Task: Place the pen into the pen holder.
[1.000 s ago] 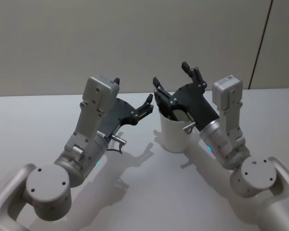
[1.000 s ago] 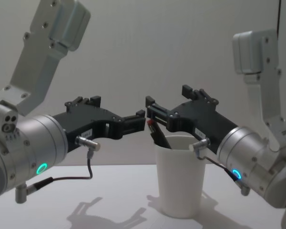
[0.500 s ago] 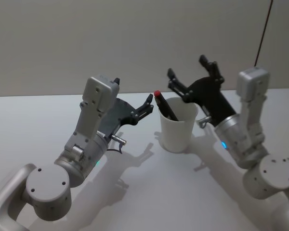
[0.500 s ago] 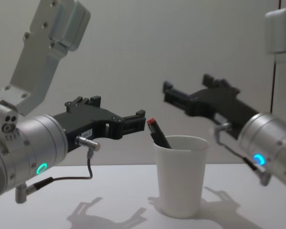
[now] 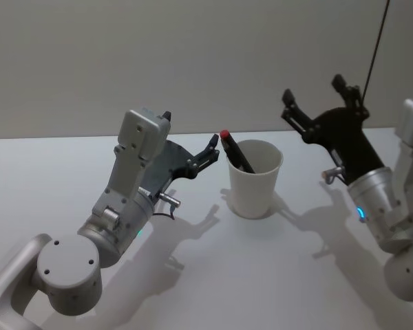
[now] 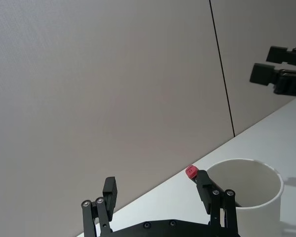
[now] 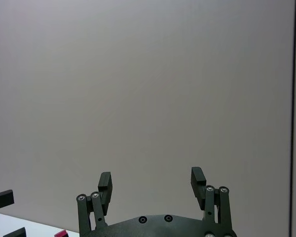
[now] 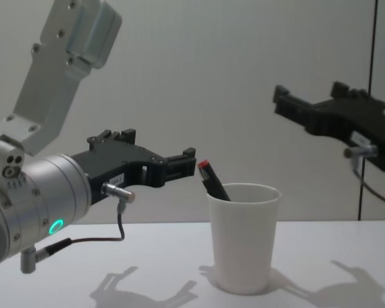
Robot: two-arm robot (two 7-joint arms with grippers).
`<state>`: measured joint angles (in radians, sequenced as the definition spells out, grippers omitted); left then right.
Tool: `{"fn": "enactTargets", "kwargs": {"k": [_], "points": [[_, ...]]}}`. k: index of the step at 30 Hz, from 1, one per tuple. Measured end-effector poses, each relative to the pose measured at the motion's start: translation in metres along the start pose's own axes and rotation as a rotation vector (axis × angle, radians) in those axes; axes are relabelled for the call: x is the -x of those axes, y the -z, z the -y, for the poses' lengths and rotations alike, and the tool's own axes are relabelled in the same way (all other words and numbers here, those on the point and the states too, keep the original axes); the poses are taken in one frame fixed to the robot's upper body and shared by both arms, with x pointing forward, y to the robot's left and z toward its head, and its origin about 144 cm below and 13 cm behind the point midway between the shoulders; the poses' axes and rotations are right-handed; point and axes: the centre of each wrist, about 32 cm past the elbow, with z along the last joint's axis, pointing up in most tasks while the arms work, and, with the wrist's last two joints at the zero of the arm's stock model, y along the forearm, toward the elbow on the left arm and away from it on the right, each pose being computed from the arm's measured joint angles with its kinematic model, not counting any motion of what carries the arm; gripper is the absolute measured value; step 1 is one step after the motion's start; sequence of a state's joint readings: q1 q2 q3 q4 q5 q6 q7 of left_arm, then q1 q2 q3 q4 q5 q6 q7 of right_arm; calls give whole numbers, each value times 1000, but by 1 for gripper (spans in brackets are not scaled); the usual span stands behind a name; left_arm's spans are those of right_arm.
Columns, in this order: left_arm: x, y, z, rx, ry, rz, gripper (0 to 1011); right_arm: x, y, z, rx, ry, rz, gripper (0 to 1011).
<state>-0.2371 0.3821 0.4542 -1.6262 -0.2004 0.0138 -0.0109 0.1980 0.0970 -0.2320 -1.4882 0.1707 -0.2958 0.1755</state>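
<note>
Both grippers are seen empty with jaws spread, the right gripper (image 5: 321, 98) raised beside the pen holder (image 5: 255, 179), the left gripper (image 5: 191, 141) near it, since the pen (image 5: 235, 152) is already leaned inside.

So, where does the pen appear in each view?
Head view: the pen leans in the white cup, red tip up.
Chest view: the pen sticks out over the cup's left rim.
Left wrist view: red tip beside the cup.
Right wrist view: red tip at the bottom edge.
Shared landmark in the first three: the cup.

Plain grey wall (image 5: 193, 62) (one thin dark seam (image 5: 377, 41)), white table (image 5: 27, 179).
</note>
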Motion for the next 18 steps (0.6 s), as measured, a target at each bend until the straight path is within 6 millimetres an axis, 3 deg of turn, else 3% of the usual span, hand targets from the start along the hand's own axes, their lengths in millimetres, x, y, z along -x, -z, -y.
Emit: {"fn": "enactTargets", "kwargs": {"k": [18], "points": [[0,0,0,0,0,0,1001,-9,-11,21,51,37,3,1001]]}}
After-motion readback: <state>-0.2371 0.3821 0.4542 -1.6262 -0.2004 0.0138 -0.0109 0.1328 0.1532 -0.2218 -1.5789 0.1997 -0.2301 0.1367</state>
